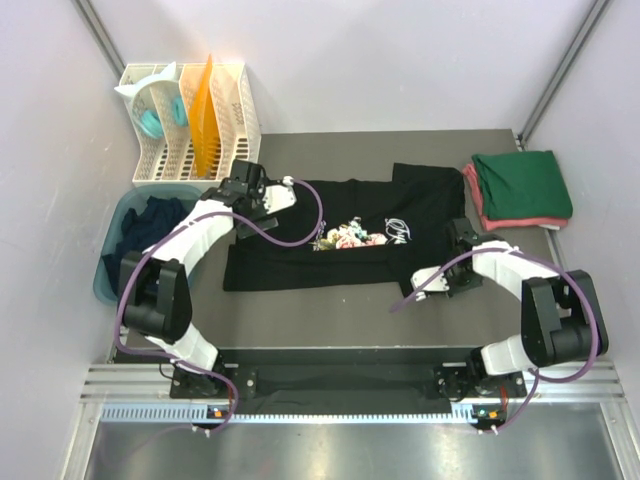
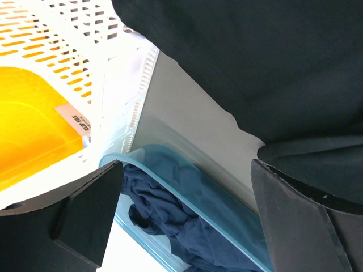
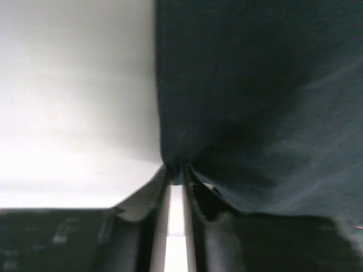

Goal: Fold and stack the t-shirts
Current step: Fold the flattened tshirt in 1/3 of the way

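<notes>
A black t-shirt [image 1: 330, 235] with a small white-and-coloured chest print lies spread across the table [image 1: 330, 315]; its near part is folded up over itself. My right gripper [image 1: 457, 240] is at the shirt's right edge. In the right wrist view its fingers [image 3: 161, 190] are pinched on a fold of the black cloth [image 3: 255, 113]. My left gripper [image 1: 250, 186] hovers by the shirt's top left corner, open with nothing between its fingers [image 2: 85, 218]. A folded dark green t-shirt [image 1: 522, 182] lies on a pinkish-red one [image 1: 480, 212] at the back right.
A teal-blue tub [image 1: 112, 262] at the left edge holds crumpled navy cloth [image 2: 187, 221]. Behind it stands a white slotted rack [image 1: 235, 115] with an orange sheet [image 2: 34, 119] in it. The walls close in on both sides.
</notes>
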Tool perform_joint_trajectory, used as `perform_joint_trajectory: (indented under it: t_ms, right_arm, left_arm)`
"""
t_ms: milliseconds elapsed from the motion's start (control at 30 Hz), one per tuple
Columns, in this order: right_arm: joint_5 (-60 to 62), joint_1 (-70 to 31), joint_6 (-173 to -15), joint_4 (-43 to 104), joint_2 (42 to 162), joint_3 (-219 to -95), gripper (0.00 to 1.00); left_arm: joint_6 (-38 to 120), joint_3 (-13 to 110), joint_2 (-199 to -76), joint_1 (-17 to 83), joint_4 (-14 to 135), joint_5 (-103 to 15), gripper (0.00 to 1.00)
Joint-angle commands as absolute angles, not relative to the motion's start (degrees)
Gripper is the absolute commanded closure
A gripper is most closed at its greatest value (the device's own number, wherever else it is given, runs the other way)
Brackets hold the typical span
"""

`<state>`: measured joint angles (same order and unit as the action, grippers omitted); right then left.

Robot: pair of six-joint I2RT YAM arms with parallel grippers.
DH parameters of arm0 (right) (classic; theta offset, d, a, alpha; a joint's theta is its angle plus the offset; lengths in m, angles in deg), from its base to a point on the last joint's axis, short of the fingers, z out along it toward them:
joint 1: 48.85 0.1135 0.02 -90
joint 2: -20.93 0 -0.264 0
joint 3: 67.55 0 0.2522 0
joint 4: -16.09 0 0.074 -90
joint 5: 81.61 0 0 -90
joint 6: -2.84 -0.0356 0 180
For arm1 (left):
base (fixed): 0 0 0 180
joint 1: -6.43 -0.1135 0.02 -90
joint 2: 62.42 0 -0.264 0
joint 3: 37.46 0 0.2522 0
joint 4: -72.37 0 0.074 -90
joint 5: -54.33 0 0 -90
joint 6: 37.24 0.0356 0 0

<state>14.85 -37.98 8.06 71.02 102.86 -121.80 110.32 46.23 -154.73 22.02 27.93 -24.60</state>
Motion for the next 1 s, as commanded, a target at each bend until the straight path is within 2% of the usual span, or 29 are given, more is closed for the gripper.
perform_joint_trajectory:
  t_ms: [0, 33, 233, 600, 967]
  right_arm:
    - [13.92, -36.37, 6.01, 69.14, 101.62, -119.99, 0.94]
    - [14.19, -36.28, 5.92, 69.05, 101.35, -119.72, 1.00]
    - [14.28, -35.76, 5.21, 72.21, 98.28, -121.91, 1.00]
    - [15.06, -35.05, 6.27, 78.28, 94.75, -135.80, 1.00]
    - [19.11, -33.30, 5.13, 62.30, 103.01, -139.05, 1.00]
  left_arm:
    - [111.20, 48.19, -154.79, 21.55, 30.83, -24.69, 0.02]
    - [111.21, 48.10, -154.71, 21.54, 30.92, -24.78, 0.02]
    - [111.38, 48.01, -155.06, 21.37, 31.62, -25.48, 0.02]
    - [110.77, 46.61, -155.32, 21.37, 33.03, -27.06, 0.02]
    - [109.98, 45.73, -155.50, 21.37, 33.38, -28.03, 0.02]
